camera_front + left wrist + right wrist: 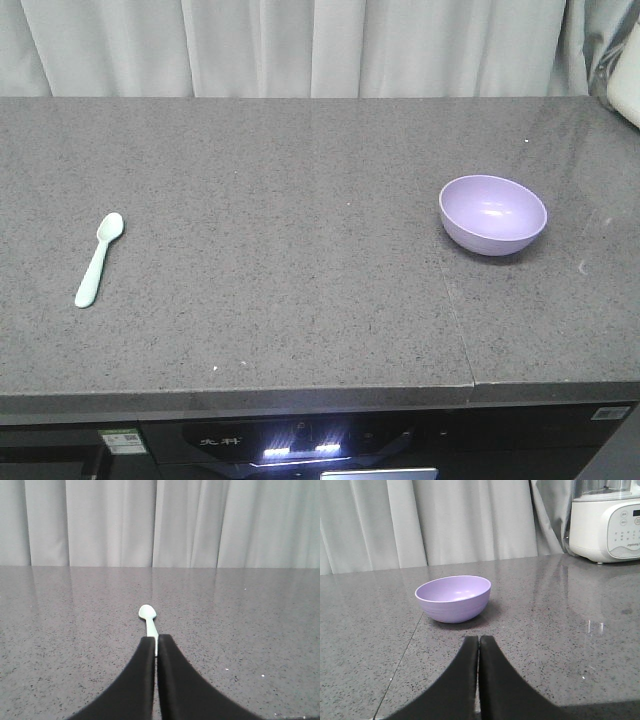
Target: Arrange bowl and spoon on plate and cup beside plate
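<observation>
The spoon (99,260) lies near the left edge of the bench (300,330). It looks light, stiff and low-lying, so its thick handle is probably the best hold. The left gripper (156,640) is clenched on nothing, as is the right gripper (479,640). Toward the right edge sits the bowl (493,213), smooth and likely slippery; pinching its rim seems best.
</observation>
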`<state>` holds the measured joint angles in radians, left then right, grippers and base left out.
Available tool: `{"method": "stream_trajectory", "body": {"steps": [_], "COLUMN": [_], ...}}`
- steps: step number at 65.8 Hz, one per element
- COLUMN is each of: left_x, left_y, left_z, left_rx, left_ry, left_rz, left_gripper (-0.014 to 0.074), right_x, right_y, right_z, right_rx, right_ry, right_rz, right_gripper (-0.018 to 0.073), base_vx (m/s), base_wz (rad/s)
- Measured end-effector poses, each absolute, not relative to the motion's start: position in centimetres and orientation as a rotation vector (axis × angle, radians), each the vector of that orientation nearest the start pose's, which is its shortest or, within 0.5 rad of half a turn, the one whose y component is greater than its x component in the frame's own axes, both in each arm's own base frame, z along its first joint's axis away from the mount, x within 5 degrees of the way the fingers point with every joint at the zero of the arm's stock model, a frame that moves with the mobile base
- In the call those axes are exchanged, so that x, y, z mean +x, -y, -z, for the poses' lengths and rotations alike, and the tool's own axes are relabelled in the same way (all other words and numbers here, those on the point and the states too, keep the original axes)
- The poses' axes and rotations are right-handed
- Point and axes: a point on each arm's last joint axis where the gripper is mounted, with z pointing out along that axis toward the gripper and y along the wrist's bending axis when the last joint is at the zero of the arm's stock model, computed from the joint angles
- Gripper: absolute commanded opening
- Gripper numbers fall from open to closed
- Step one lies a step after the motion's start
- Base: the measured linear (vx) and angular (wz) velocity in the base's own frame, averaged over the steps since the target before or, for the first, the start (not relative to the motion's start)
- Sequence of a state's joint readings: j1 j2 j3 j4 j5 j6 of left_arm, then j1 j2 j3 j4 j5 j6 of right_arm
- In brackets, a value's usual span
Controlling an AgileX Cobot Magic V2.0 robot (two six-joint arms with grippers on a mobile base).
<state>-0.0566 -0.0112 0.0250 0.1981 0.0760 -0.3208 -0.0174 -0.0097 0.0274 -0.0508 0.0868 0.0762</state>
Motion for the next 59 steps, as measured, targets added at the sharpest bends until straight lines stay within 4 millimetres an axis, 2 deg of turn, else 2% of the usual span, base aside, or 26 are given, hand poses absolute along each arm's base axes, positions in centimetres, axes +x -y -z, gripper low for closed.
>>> {"method": "stream_trajectory", "body": {"steps": [59], "left_x": [5.66], "left_y": [0.18], "left_z": [-19.86], "left_rx": [-0.064], "left_ry": [-1.572], "left_rz": [0.129], "left_gripper": [-0.0006], "right_x": [5.68], "right_y": [0.14], "right_z": [-19.66], "right_rx": [0.038], "right_ry": [-1.588], "right_rz": [-0.003], "right_gripper": [-0.0006], "base_vx": [0.04], "base_wz": [0.00]}}
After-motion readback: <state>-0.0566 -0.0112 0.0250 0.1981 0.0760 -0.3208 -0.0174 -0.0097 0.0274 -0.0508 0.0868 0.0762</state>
